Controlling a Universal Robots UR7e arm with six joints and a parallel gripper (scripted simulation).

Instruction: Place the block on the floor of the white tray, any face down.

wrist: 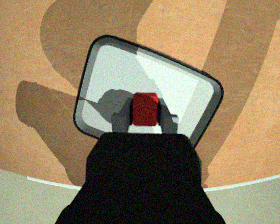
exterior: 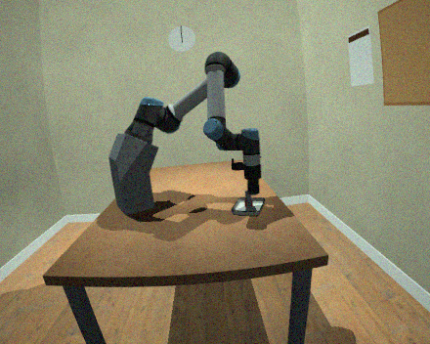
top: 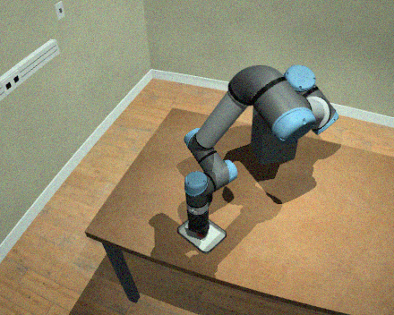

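Note:
The white tray with a dark rim lies near the table's front left edge; it also shows in the exterior view and in the wrist view. My gripper points straight down into the tray and is shut on the red block. The block sits between the fingers over the tray's floor, low inside the rim. Whether it touches the floor I cannot tell. In the top view only a sliver of red shows below the gripper.
The brown table's front edge runs close to the tray. The arm's grey base stands at the back of the table, well away from the tray.

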